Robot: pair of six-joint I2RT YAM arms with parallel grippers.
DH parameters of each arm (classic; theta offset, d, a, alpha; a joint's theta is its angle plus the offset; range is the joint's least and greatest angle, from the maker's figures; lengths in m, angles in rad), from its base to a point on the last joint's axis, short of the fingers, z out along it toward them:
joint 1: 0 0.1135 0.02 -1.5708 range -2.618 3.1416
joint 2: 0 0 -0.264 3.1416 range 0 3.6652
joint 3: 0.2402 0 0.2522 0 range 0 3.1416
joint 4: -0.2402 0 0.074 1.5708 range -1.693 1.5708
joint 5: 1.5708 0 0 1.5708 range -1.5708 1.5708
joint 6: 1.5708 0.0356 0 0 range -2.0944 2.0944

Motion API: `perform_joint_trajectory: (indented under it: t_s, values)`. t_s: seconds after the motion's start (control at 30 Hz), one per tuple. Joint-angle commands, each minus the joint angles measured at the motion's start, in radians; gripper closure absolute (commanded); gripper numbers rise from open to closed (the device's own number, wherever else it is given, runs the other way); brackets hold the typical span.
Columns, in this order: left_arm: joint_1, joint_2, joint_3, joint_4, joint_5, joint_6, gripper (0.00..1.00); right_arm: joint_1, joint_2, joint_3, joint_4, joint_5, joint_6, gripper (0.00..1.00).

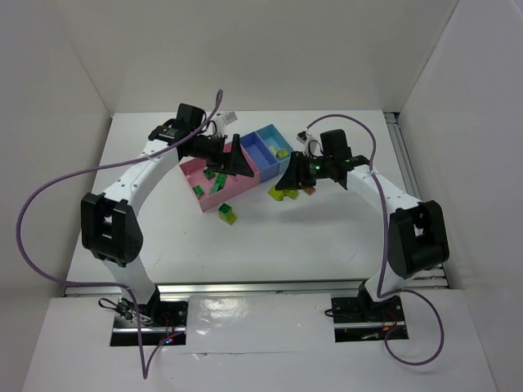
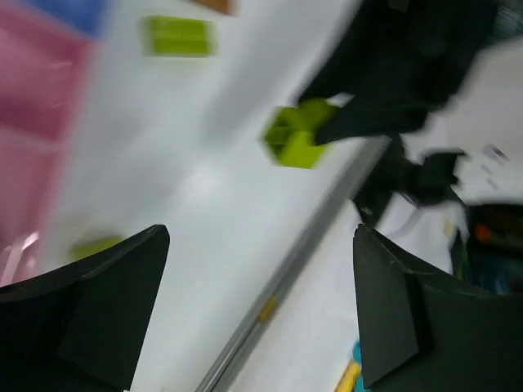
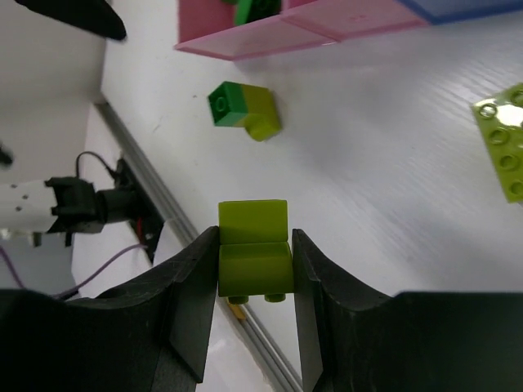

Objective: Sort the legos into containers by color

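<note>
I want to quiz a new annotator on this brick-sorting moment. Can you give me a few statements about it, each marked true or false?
1. The right fingers are shut on a yellow-green brick. True.
2. The left fingers hold a dark green brick. False: they stand wide open with nothing between them.
3. A two-colour brick, part dark green and part yellow-green, lies on the table outside the pink bin. True.
4. The pink bin is empty. False: several dark green bricks lie in it.
</note>
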Motion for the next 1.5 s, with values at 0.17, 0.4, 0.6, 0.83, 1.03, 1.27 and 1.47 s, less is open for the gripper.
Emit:
perform_joint_trajectory:
  t_s: [0.17,0.4,0.6,0.83,1.03,1.27,1.47]
  values:
    - [-0.117,0.054,-0.044,0.153,0.480,0.064,0.09,-0.004,-0.035,0.050,0.116,-0.246,-0.017,0.76]
    - [-0.142,0.073,-0.044,0.183,0.503,0.073,0.16,-0.004,-0.044,0.050,0.170,-0.344,0.003,0.76]
    - [-0.121,0.056,-0.082,0.217,0.512,0.064,0.23,-0.004,-0.044,0.050,0.135,-0.361,-0.023,0.76]
    - [-0.098,0.068,-0.128,0.237,0.528,0.055,0.02,-0.004,-0.055,0.032,0.154,-0.381,-0.023,0.76]
    - [-0.116,0.077,-0.137,0.347,0.577,-0.026,0.08,-0.004,-0.055,0.041,0.154,-0.399,-0.023,0.76]
    - [-0.145,0.107,-0.137,0.403,0.600,-0.049,0.17,-0.004,-0.055,0.041,0.191,-0.429,0.005,0.76]
    - [-0.145,0.116,-0.137,0.403,0.612,-0.031,0.29,-0.004,-0.064,0.041,0.202,-0.447,0.014,0.76]
